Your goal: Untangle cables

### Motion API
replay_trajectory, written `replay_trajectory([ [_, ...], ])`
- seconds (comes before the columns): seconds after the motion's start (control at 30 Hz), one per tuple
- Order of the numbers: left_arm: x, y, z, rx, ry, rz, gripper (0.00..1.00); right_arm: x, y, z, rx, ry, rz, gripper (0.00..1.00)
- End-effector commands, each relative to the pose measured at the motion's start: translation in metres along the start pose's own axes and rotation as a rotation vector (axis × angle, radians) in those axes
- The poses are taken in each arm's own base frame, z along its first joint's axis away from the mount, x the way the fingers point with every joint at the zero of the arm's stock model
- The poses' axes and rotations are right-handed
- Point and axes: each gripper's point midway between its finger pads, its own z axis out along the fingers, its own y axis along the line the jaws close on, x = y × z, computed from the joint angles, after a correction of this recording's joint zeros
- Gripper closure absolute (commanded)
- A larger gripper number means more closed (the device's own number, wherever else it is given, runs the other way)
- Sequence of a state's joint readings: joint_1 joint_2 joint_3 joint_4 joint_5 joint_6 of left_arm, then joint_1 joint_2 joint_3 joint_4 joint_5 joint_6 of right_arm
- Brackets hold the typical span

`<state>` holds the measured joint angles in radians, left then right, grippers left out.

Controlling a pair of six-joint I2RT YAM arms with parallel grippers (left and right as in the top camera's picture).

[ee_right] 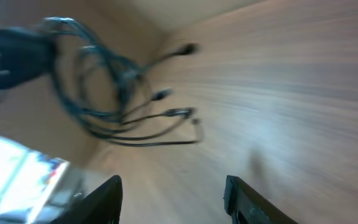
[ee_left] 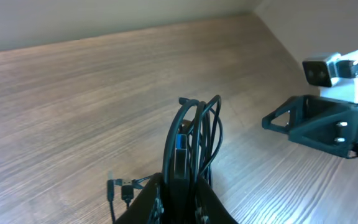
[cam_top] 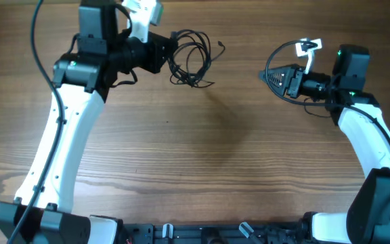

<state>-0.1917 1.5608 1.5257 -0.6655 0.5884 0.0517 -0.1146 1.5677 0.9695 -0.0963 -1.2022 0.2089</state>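
The left gripper (cam_top: 167,51) is clamped on the cables (ee_left: 180,146), a loose black coil splaying beyond its tips near the far edge of the wooden table (cam_top: 202,156). Well apart to the right, the right gripper (ee_right: 173,182) gapes wide, gripping nothing.

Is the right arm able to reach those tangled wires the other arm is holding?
Probably yes. Only table lies between the right arm's open fingers and the cables, which the left arm's fingers are pinching.
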Motion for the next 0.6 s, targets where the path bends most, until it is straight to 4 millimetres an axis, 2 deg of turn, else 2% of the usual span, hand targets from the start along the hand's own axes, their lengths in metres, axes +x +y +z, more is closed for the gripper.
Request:
replay_trajectory([
  [0.0,0.004,-0.008,0.023,0.029,0.035,0.036,0.86,-0.001,0.033,0.013,-0.159,0.051,0.136,0.45],
  [0.07,0.006,-0.023,0.036,0.062,0.043,0.073,0.85,-0.005,0.03,0.03,-0.093,0.037,0.23,0.44],
  [0.17,0.002,-0.05,0.045,0.11,0.022,0.148,0.85,-0.002,0.006,0.052,0.098,-0.015,0.359,0.44],
  [0.23,0.001,-0.056,0.048,0.12,0.019,0.161,0.85,0.006,-0.01,0.059,0.217,-0.033,0.407,0.44],
  [0.33,0.002,-0.058,0.048,0.121,0.023,0.163,0.85,0.02,-0.032,0.062,0.394,-0.05,0.439,0.44],
  [0.43,0.002,-0.058,0.048,0.121,0.023,0.163,0.85,0.022,-0.046,0.058,0.48,-0.075,0.449,0.44],
  [0.57,0.003,-0.058,0.048,0.122,0.025,0.162,0.84,0.02,-0.051,0.055,0.51,-0.092,0.443,0.47],
])
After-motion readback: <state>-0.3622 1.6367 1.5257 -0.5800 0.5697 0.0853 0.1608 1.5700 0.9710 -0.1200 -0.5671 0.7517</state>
